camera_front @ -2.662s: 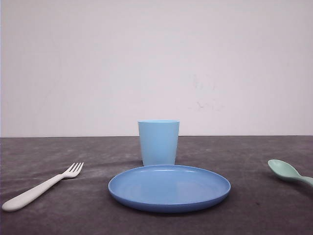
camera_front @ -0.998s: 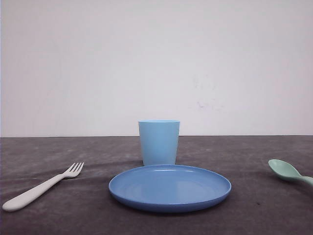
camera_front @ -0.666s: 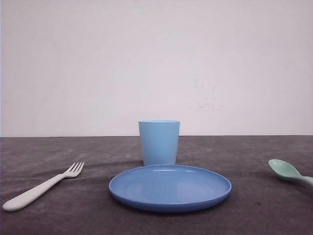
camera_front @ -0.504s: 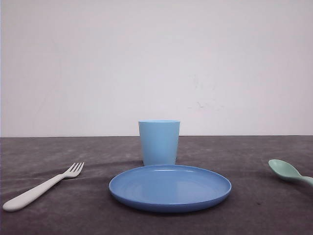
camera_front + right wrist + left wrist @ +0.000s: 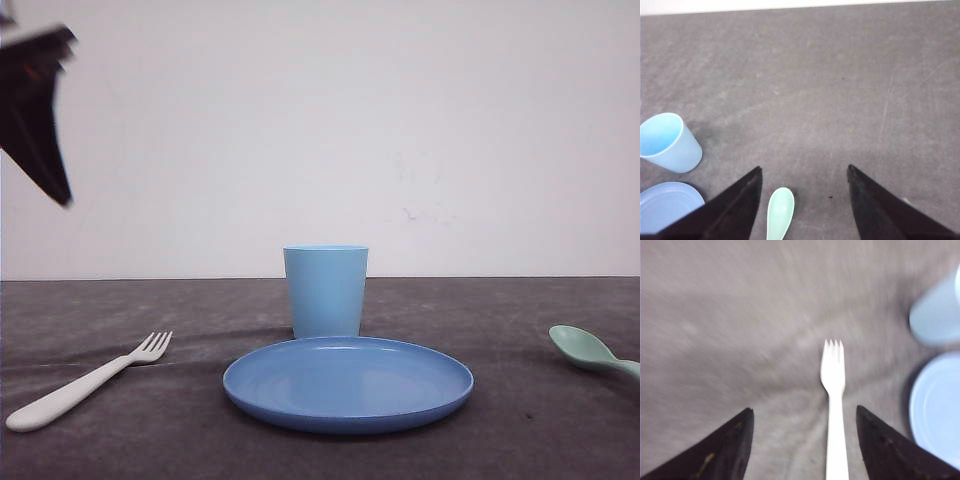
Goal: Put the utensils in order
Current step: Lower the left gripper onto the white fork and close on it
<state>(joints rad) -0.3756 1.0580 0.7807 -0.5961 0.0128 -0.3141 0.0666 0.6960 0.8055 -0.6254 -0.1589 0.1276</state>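
**Left arm newly over the fork; nothing gripped yet**

Left jaws (image 5: pixel 802 450) spread wide and empty, one finger to either side of the white fork (image 5: pixel 834 405), well above it and touching nothing. Newly arrived in the front view: absent half a second ago, now a dark blurred shape high above the tabletop's left edge (image 5: pixel 38 110). Blur in the left wrist view too, so likely still travelling. Probably the opening reach of the task, with the fork as first target and no utensil moved so far. Jaws roughly lined up along the handle; a descent and a squeeze still needed.

Right jaws (image 5: pixel 805 210) likewise open and empty, straddling the mint-green spoon (image 5: pixel 779 212) from above without contact.

Fork (image 5: pixel 85 382) flat near the tabletop's front left corner, tines pointing toward the middle. Spoon (image 5: pixel 590 352) flat at the right edge, handle running out of the front view. Both unmoved compared with the earlier pictures.

Between them, near the tabletop's front edge, a round blue plate (image 5: pixel 347 384), bare. Just behind it, a light blue cup (image 5: pixel 325 290), upright, mouth up, seemingly empty in the right wrist view (image 5: pixel 667 142). Neither utensil in or touching either one.
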